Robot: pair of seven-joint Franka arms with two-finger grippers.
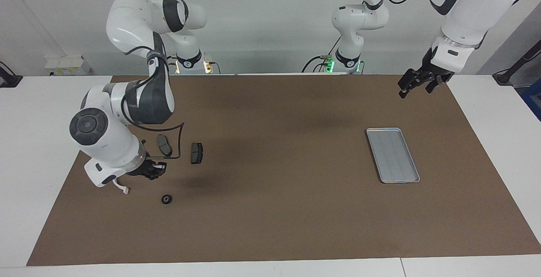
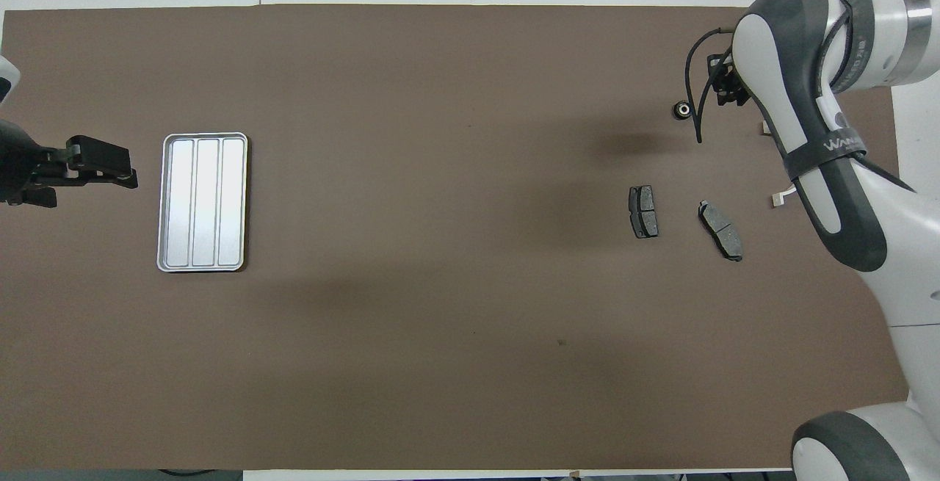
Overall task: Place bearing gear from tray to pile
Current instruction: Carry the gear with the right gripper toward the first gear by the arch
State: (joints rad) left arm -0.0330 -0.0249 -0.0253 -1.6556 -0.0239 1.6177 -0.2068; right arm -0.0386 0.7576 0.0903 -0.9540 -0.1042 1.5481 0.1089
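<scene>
A small black bearing gear [image 1: 166, 199] [image 2: 683, 109] lies on the brown mat, farther from the robots than two dark brake pads [image 1: 164, 145] [image 1: 196, 153]. My right gripper [image 1: 157, 170] [image 2: 723, 88] hangs shut low over the pile, between the gear and the white half-ring bracket [image 1: 124, 190]. I cannot make out anything between its fingertips. The right arm hides most of the bracket. The silver tray [image 1: 393, 154] [image 2: 203, 202] sits empty toward the left arm's end. My left gripper [image 1: 416, 84] [image 2: 103, 165] waits open in the air beside the tray.
The brown mat [image 1: 270, 218] covers most of the white table. The right arm's forearm and a looping black cable [image 1: 179, 139] hang near the brake pads. In the overhead view, one brake pad [image 2: 643, 211] and the other [image 2: 721, 230] show beside the arm.
</scene>
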